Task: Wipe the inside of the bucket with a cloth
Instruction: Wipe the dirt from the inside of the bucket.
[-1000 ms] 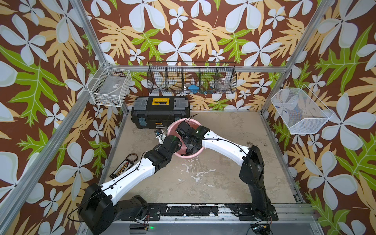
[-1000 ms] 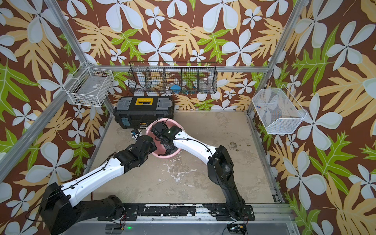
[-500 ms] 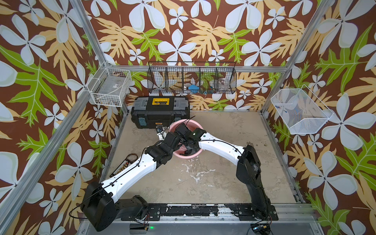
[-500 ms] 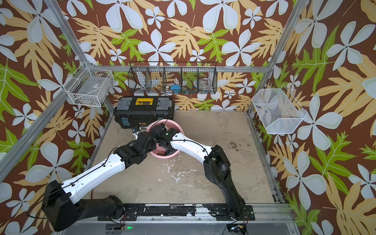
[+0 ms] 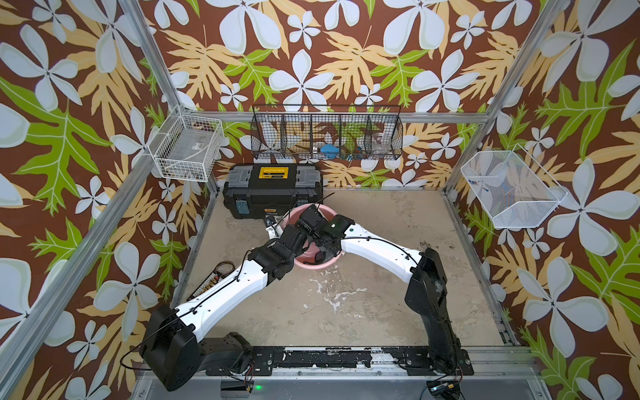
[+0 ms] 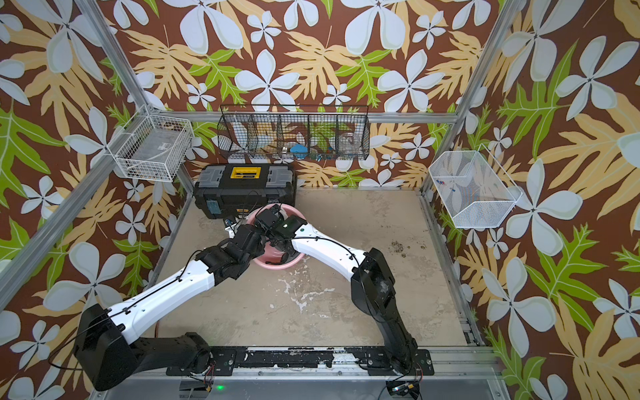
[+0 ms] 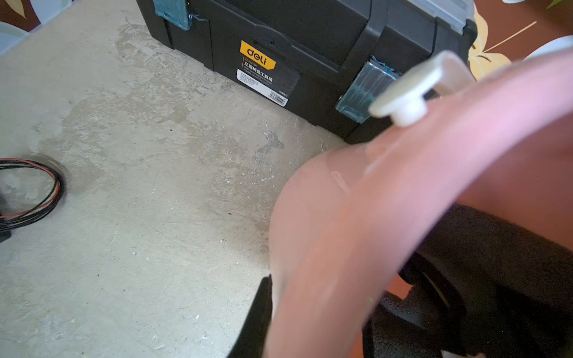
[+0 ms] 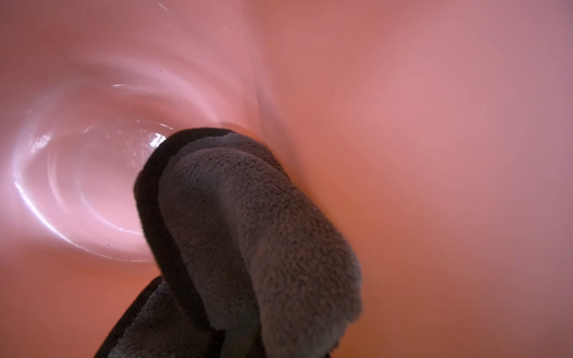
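Top views, room: walls papered in brown with white flowers and green and tan leaves (image 5: 311,69); aluminium frame posts at the corners; a white wire basket (image 5: 185,152) on the left wall, a long black mesh rack (image 5: 327,133) on the back wall, a white mesh basket (image 5: 509,188) on the right wall.
Top views, surface: beige stained tabletop (image 5: 363,322), shown in both top views; white scuffs (image 5: 329,298) near its middle; dark specks (image 5: 438,244) toward the right side; a bundle of wires (image 5: 214,277) by the left edge.
Top views, bucket: round pink plastic bucket (image 5: 313,266) at the back left of the tabletop, just in front of a black plastic toolbox with a yellow handle (image 5: 273,194).
Top views, arms: white-and-black left arm (image 5: 225,298) and right arm (image 5: 377,249) meet over the bucket; left gripper (image 5: 282,232) at its left rim; the right arm's end dips inside, hidden.
Left wrist, surface: mottled, scratched tabletop; black and red wires lie on it; the toolbox shows an orange brand label.
Left wrist, left gripper: clamped on the bucket's wall; one black finger (image 7: 255,313) against the outside; a white handle lug (image 7: 409,93) further along the rim.
Right wrist, bucket inside: glossy pink wall and round floor (image 8: 93,186).
Right wrist, cloth: dark grey fleecy cloth (image 8: 254,235), folded, lying against the inner wall, its tip near where wall meets floor.
Right wrist, right gripper: buried under the cloth; clenched, grasping it.
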Controlling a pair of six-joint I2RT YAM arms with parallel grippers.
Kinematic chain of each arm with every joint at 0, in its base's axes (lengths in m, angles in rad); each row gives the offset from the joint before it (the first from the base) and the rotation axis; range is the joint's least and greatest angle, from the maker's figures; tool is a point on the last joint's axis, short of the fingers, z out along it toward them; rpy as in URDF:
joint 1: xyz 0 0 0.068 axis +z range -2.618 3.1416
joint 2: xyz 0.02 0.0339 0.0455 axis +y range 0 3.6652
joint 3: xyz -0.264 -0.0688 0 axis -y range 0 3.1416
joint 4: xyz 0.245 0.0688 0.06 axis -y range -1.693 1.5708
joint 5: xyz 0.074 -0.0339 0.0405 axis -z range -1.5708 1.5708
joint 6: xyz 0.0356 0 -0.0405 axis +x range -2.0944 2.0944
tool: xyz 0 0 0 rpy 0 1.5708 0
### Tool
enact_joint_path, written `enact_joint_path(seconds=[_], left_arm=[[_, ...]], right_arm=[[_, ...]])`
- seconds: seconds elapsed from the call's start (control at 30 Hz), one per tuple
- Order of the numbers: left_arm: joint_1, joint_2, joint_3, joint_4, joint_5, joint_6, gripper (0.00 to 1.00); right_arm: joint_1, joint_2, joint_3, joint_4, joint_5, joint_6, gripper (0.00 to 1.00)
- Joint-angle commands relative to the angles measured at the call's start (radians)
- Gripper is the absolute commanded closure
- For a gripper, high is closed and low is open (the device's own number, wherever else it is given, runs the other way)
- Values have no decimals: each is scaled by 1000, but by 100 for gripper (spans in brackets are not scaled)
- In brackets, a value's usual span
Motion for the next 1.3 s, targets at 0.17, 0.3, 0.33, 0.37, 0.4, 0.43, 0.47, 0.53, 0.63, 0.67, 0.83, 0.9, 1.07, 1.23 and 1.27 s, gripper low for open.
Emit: enact_joint_path(seconds=[0.17, 0.3, 0.33, 0.37, 0.4, 0.43, 0.47, 0.53, 0.63, 0.67, 0.83, 0.9, 1.07, 1.23, 1.27], left_arm=[[0, -16, -29, -61, -56, -18, 100], [1, -17, -36, -49, -52, -19, 100], [-1, -15, -35, -47, -50, -19, 100], [0, -13, -33, -46, -48, -20, 100], [-1, -10, -32, -43, -48, -18, 100], [0, -7, -30, -43, -49, -18, 100], [0, -3, -28, -42, -48, -18, 100], [0, 2, -26, -41, -44, -18, 100], [-1, 2, -31, -40, -50, -14, 100], [1, 0, -33, -40, -51, -12, 100], [1, -10, -46, -30, -50, -12, 100], [0, -9, -47, -29, -48, -9, 100], [1, -12, -54, -21, -42, -10, 100], [0, -14, -53, -18, -39, -13, 100], [0, -14, -53, -17, -38, -13, 100]], right_arm=[[-4, -39, -12, -34, 116, 18, 100], [-4, -100, -25, -24, 145, 17, 100], [-4, -113, -32, -15, 151, 11, 100], [-4, -129, -36, -8, 152, 6, 100], [-4, -142, -38, -5, 152, 2, 100], [-4, -148, -35, -7, 151, 1, 100], [-3, -153, -32, -10, 152, 1, 100], [-4, -157, -33, -20, 161, 5, 100], [-4, -166, -44, -29, 181, 11, 100], [-3, -173, -48, -27, 186, 12, 100], [-6, -221, -66, -15, 225, 9, 100], [-9, -247, -63, -9, 234, 3, 100], [-10, -309, -68, 33, 215, -17, 100], [-8, -347, -104, 80, 159, -17, 100], [-8, -357, -118, 93, 154, -17, 100]])
